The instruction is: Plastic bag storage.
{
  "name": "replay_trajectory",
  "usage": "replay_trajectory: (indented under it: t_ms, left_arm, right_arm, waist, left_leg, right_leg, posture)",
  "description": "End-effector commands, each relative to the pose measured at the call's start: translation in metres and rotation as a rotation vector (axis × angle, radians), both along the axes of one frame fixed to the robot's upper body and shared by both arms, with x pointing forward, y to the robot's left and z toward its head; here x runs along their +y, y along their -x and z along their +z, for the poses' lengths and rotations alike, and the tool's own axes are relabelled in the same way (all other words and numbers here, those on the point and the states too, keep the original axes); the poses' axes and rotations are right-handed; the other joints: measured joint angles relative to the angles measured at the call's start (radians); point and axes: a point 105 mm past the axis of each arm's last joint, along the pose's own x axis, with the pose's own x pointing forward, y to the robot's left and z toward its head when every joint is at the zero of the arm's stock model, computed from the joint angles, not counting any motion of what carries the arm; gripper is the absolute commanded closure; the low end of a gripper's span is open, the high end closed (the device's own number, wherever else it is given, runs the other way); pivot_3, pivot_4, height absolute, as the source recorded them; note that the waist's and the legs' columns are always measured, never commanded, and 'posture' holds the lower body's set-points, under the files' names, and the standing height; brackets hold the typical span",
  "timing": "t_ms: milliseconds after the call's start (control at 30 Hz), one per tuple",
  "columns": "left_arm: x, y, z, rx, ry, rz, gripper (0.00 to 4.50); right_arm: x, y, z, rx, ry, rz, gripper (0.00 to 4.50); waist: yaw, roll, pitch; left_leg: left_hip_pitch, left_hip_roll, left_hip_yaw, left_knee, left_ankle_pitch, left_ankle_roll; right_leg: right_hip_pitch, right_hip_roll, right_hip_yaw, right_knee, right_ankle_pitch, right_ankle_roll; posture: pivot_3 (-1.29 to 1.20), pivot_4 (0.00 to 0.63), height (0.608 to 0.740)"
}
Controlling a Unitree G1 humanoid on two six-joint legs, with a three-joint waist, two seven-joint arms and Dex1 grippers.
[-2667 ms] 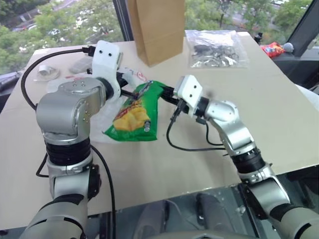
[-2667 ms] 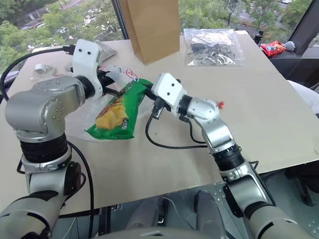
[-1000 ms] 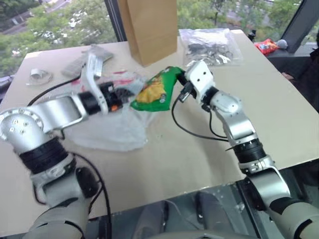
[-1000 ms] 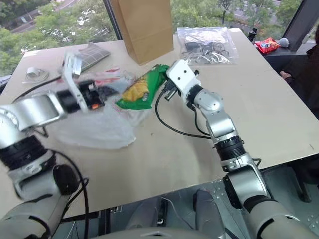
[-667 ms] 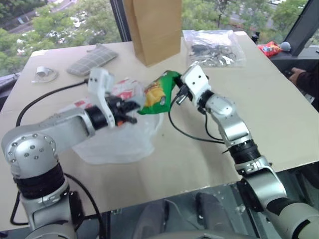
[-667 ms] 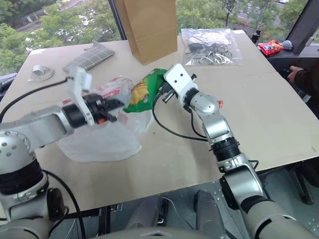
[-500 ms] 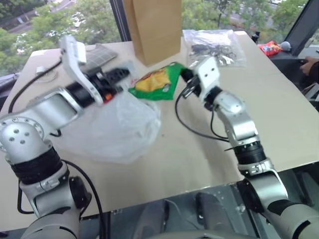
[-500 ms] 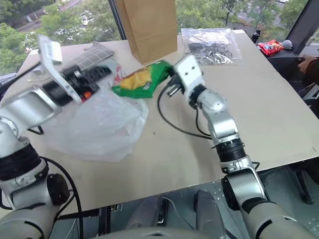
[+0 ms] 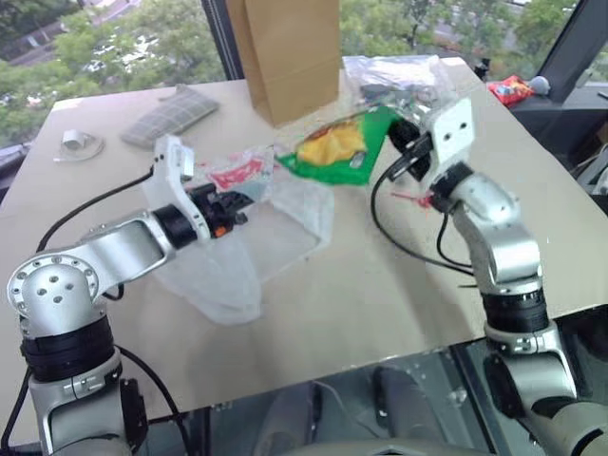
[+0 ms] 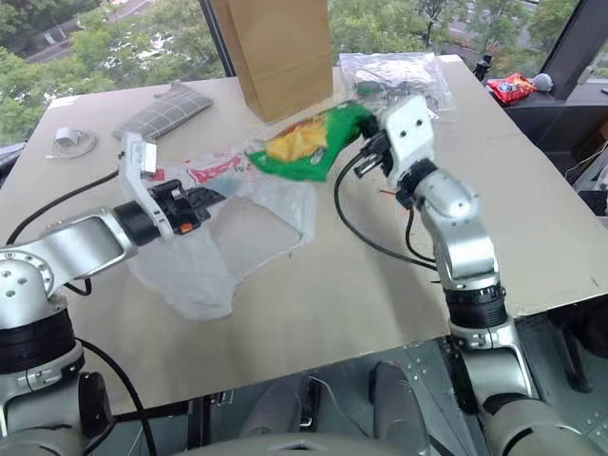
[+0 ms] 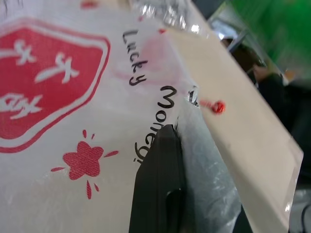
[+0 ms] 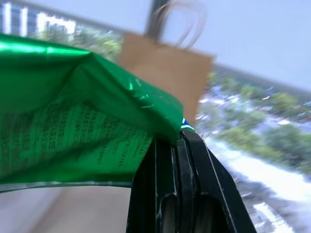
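Now the plastic bag point(image 9: 249, 233) hangs crumpled, translucent, red-printed, apparently pinched by the left end effector point(image 9: 239, 201).

Bright window daylight, soft shadows, wrist views blurred — head views sharp

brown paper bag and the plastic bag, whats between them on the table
Bare tabletop separates the brown paper bag from the plastic bag; the left eye view shows it.
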Motion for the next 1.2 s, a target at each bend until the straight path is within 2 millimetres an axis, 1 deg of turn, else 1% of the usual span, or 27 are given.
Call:
replay_trajectory:
  t_ms: [33,100,167,300,367,467,633,733,800,900,967,1133,1200]
  left_arm:
    - [0.001,-0.01,0.037,-0.087,0.121,0.019,4.5]
    - [0.001,-0.015,0.048,-0.103,0.149,0.022,4.5]
    - [0.0,-0.017,0.051,-0.103,0.161,0.02,4.5]
    - [-0.004,-0.019,0.055,-0.101,0.185,0.01,4.5]
    - [-0.004,-0.019,0.056,-0.096,0.186,0.009,4.5]
    - [-0.001,-0.02,0.055,-0.088,0.186,0.018,4.5]
    - [0.0,-0.022,0.055,-0.083,0.191,0.026,4.5]
    - [-0.003,-0.022,0.058,-0.089,0.195,0.013,4.5]
    - [-0.004,-0.021,0.059,-0.088,0.202,-0.001,4.5]
    - [-0.005,-0.018,0.061,-0.086,0.208,-0.032,4.5]
    - [-0.007,-0.013,0.06,-0.081,0.203,-0.061,4.5]
    - [-0.012,-0.003,0.053,-0.051,0.179,-0.125,4.5]
    - [-0.013,0.0,0.053,-0.039,0.184,-0.147,4.5]
  right_arm:
    - [0.019,0.029,0.019,-0.035,-0.061,0.167,4.46]
    - [0.032,0.044,0.016,0.003,-0.079,0.297,4.46]
    - [0.041,0.056,0.013,0.032,-0.085,0.394,4.46]
    - [0.049,0.067,0.012,0.065,-0.115,0.496,4.46]
    - [0.049,0.073,0.015,0.076,-0.154,0.547,4.46]
    - [0.044,0.083,0.024,0.08,-0.203,0.612,4.46]
    - [0.042,0.096,0.02,0.119,-0.179,0.687,4.46]
    - [0.048,0.102,-0.006,0.169,-0.055,0.704,4.46]
    - [0.05,0.097,-0.015,0.18,-0.029,0.678,4.46]
    - [0.047,0.079,-0.027,0.193,0.002,0.572,4.46]
    - [0.046,0.071,-0.037,0.187,0.044,0.531,4.46]
    - [0.046,0.052,-0.045,0.172,0.059,0.448,4.46]
    - [0.044,0.036,-0.046,0.156,0.061,0.364,4.46]
  waist:
    - [0.001,0.0,0.0]
    - [0.003,0.0,0.0]
    - [0.003,0.0,0.0]
    - [-0.001,0.0,0.0]
    - [0.0,0.0,0.0]
    - [0.0,0.0,0.0]
    - [0.002,0.0,0.0]
    - [0.002,0.0,0.0]
    - [0.001,0.0,0.0]
    - [-0.001,0.0,0.0]
    - [0.0,0.0,0.0]
    - [-0.002,0.0,0.0]
    - [-0.001,0.0,0.0]
  left_leg:
    - [0.0,0.0,0.0,0.001,0.0,0.0]
    - [0.0,0.0,-0.001,0.001,0.0,0.0]
    - [-0.001,0.0,-0.002,0.001,0.0,0.0]
    - [-0.001,0.0,-0.001,0.001,0.0,0.0]
    - [-0.001,0.0,-0.001,0.001,0.0,0.0]
    - [-0.001,0.0,-0.001,0.001,0.0,0.0]
    - [-0.001,0.0,-0.001,0.001,0.0,0.0]
    - [-0.001,0.0,-0.001,0.001,0.0,0.0]
    - [-0.001,-0.001,-0.001,0.001,0.0,0.0]
    - [0.0,0.0,0.0,0.001,0.0,0.0]
    - [0.0,0.0,0.0,0.002,0.0,0.0]
    - [0.0,0.0,0.0,0.002,0.0,0.0]
    - [-0.001,0.0,0.0,0.002,0.0,0.0]
  right_leg:
    - [0.0,0.0,0.0,0.0,0.0,0.0]
    - [0.001,0.0,-0.001,0.0,0.0,0.0]
    - [0.001,0.0,-0.002,0.0,0.0,0.0]
    - [0.001,0.0,-0.001,-0.001,0.0,0.0]
    - [0.001,0.0,-0.001,-0.001,0.0,0.0]
    - [0.0,0.0,-0.001,-0.001,0.0,0.0]
    - [0.001,0.0,-0.001,-0.001,0.0,0.0]
    - [0.001,0.0,-0.001,-0.001,0.0,0.0]
    - [0.001,0.0,-0.001,-0.002,0.0,0.0]
    - [0.001,0.0,-0.001,-0.001,0.0,0.0]
    - [0.001,0.0,-0.001,-0.001,0.0,0.0]
    - [0.001,0.0,-0.001,-0.001,0.0,0.0]
    - [0.001,0.0,-0.001,-0.001,0.0,0.0]
  posture:
    - [0.0,0.15,0.74]
    - [0.0,0.15,0.74]
    - [0.0,0.15,0.74]
    - [0.0,0.15,0.74]
    - [0.0,0.15,0.74]
    - [0.0,0.15,0.74]
    - [0.0,0.15,0.74]
    - [0.0,0.15,0.74]
    - [0.0,0.15,0.74]
    - [0.0,0.15,0.74]
    - [0.0,0.15,0.74]
    - [0.0,0.15,0.74]
    - [0.0,0.15,0.74]
